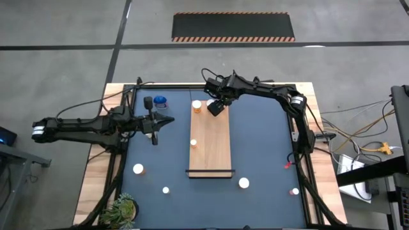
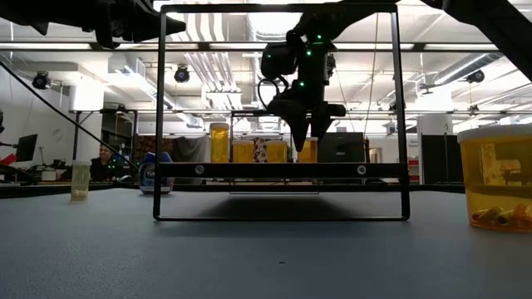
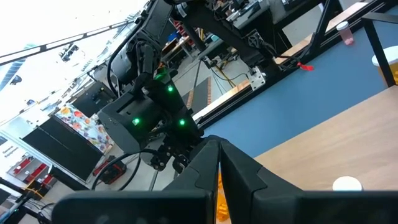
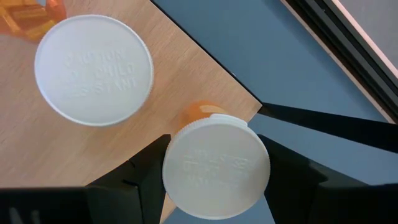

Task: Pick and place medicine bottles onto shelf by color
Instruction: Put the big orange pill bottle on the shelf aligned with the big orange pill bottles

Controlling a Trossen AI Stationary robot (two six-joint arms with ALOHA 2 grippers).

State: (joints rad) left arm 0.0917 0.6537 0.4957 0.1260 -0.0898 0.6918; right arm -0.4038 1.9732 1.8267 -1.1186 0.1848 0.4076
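Note:
The light wooden shelf (image 1: 211,150) lies along the middle of the blue table. My right gripper (image 1: 216,107) points down over its far end, shut on an orange medicine bottle with a white cap (image 4: 216,168). Beside it on the shelf stands a larger white-capped bottle (image 4: 93,68), (image 1: 197,106). A smaller bottle (image 1: 193,143) stands farther along the board. A blue bottle (image 1: 160,101) stands on the table at the far left. My left gripper (image 1: 167,120) hangs level and shut over the table's left part, touching nothing. My right gripper pinches the orange bottle between its two fingers, which sit on opposite sides of the white cap's rim (image 4: 166,171). The fingers come from above, pointing steeply down. The bottle is upright over a far corner of the shelf (image 4: 252,102). The cap hides its bottom.
White-capped bottles stand loose on the near table (image 1: 138,169), (image 1: 165,190), (image 1: 244,183), (image 1: 294,191). A green plant (image 1: 121,209) sits at the near left corner. A black frame (image 1: 131,128) runs round the table. A person (image 2: 105,159) sits in the room beyond.

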